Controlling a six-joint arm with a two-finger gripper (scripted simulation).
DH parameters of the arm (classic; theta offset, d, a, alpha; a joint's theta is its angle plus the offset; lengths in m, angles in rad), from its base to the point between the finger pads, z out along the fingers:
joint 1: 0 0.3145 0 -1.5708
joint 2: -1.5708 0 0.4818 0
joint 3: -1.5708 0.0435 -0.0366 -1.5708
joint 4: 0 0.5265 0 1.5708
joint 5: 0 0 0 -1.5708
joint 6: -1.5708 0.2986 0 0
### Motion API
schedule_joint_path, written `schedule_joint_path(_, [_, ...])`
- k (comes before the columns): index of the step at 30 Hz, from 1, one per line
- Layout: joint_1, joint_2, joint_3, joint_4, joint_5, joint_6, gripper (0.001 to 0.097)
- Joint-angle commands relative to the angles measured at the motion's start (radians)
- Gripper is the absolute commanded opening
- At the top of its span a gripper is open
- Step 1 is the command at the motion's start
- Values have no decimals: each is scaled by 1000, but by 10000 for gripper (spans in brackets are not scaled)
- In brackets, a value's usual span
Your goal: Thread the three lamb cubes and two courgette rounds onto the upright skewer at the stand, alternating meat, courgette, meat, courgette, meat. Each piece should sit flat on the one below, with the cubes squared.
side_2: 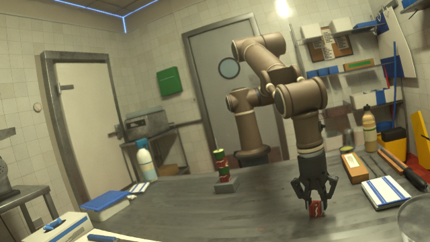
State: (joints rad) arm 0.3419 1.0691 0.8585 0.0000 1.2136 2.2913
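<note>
On the steel counter a grey stand (pixel 226 185) holds an upright skewer stacked, from the bottom, with a lamb cube (pixel 224 177), a courgette round (pixel 224 170), a second lamb cube (pixel 222 163) and a second courgette round (pixel 219 154). To the right, nearer the front edge, my gripper (pixel 315 205) points straight down. Its fingers are closed on the sides of the third lamb cube (pixel 315 208), which rests on the counter.
A blue-lidded box (pixel 104 203) sits at the counter's left, with a spray bottle (pixel 145 163) behind it. An orange box (pixel 354 167), a striped white pad (pixel 385 191) and a knife (pixel 404 170) lie to the right. A round metal rim (pixel 415 216) fills the right corner.
</note>
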Motion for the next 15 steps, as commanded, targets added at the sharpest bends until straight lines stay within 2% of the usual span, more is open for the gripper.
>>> schedule_joint_path(1, [0,-2,-1,0,1,0,80])
schedule_joint_path(8, [0,-38,-8,0,41,0,80])
schedule_joint_path(15, [0,-110,-46,0,148,0,80])
